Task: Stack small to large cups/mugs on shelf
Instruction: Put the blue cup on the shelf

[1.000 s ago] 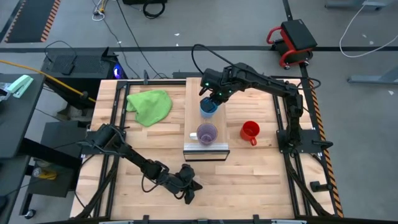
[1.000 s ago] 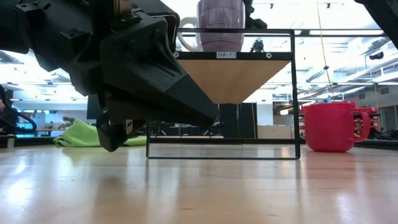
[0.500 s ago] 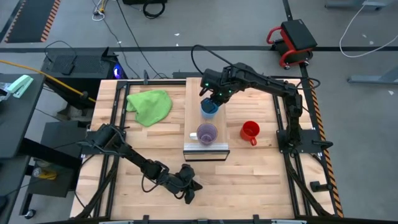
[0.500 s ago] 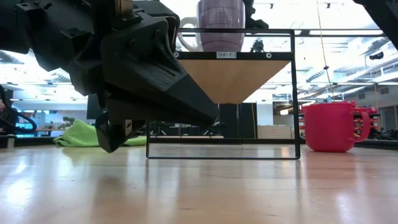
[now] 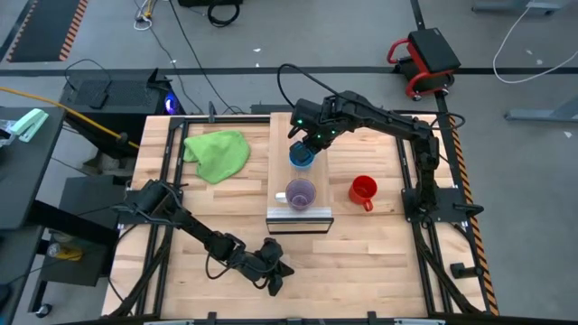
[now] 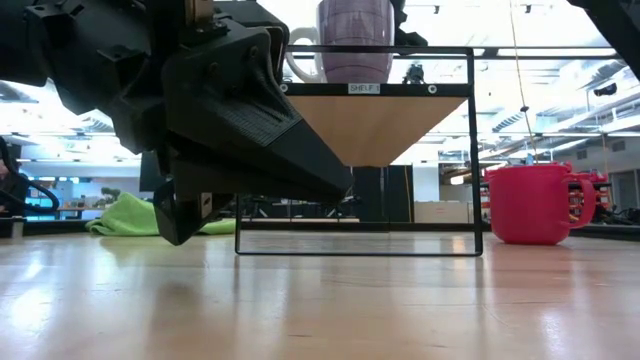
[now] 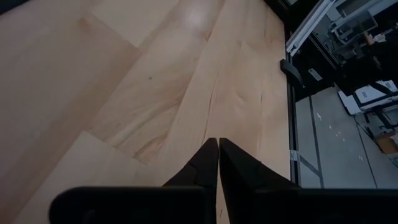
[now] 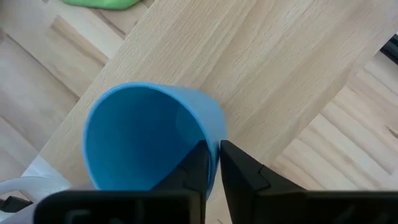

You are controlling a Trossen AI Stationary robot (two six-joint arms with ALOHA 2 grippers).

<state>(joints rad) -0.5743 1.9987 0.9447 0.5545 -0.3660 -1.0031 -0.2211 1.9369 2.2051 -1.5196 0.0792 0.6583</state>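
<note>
My right gripper (image 5: 305, 147) (image 8: 213, 146) is over the middle of the light-wood shelf (image 5: 282, 171), shut on the bright blue cup (image 5: 300, 157) (image 8: 146, 134). The translucent purple cup (image 5: 300, 193) (image 6: 355, 40) stands upright on the shelf's near end, just behind the silver strip. The red mug (image 5: 362, 190) (image 6: 535, 203) stands on the tabletop right of the shelf, its handle toward the near edge. My left gripper (image 5: 275, 275) (image 7: 218, 142) waits shut just above the table by the near edge. The low view hides the blue cup behind the purple one. My right gripper pinches the blue cup's wall at the rim (image 8: 210, 138), one finger (image 8: 198, 167) inside the cup and the other (image 8: 241, 171) outside. The fingers come from above, pointing down. The cup's mouth faces up, slightly tilted; whether its base rests on the shelf I cannot tell.
A crumpled green cloth (image 5: 218, 152) (image 6: 140, 215) lies on the table's far left part. The shelf stands raised on a thin dark frame (image 6: 472, 150). Bare tabletop (image 5: 370, 253) spreads near the front edge and right of the red mug.
</note>
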